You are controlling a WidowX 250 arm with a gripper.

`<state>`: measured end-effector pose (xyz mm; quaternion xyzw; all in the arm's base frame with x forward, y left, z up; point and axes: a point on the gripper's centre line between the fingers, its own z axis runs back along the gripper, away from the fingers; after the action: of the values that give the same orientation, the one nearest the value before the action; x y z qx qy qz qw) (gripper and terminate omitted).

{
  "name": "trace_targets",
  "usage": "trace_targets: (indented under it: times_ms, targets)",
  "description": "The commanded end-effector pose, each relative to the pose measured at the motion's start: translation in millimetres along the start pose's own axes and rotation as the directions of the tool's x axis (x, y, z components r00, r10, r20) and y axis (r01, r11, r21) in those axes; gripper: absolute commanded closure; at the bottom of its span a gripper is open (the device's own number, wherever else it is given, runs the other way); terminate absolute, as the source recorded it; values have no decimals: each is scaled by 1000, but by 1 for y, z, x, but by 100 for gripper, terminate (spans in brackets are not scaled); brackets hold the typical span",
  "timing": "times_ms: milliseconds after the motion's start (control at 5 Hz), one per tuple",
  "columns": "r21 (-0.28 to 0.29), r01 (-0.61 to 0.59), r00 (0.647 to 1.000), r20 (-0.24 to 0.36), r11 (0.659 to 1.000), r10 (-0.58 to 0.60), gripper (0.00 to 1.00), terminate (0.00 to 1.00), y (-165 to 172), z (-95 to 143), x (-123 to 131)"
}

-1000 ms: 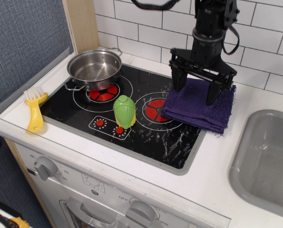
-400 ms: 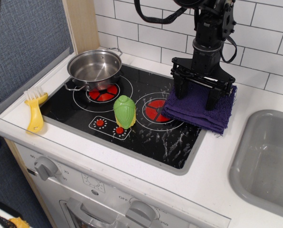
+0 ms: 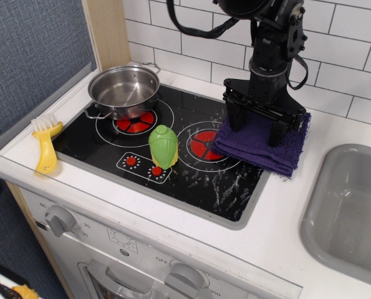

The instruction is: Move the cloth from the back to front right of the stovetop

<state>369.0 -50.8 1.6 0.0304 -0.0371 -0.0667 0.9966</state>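
Observation:
The dark purple cloth (image 3: 260,146) lies folded on the back right part of the black stovetop (image 3: 191,180), partly over its right rim and the right burner mark. My black gripper (image 3: 255,129) is straight above it, open, with both fingers pressed down into the cloth, one near its left side and one near its right. The cloth's back edge is hidden behind the gripper.
A steel pot (image 3: 124,90) stands on the back left burner. A green and yellow toy (image 3: 164,147) stands at the stovetop's middle front. A yellow brush (image 3: 47,144) lies at the left edge. A grey sink basin (image 3: 353,215) is at the right.
My gripper has come down onto the cloth; its fingers now press into the cloth. The cloth has barely moved.

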Motion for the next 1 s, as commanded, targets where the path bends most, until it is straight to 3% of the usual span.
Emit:
trace_targets:
  times_ms: [0,400,800]
  targets:
    - [-29,38,981,-187,999,-43,0,0,0,-24,-74]
    - [-38,116,961,-250,992,-122,0,0,-17,-19,-122]
    - [-23,227,940,-257,974,-225,0,0,-26,-11,-161]
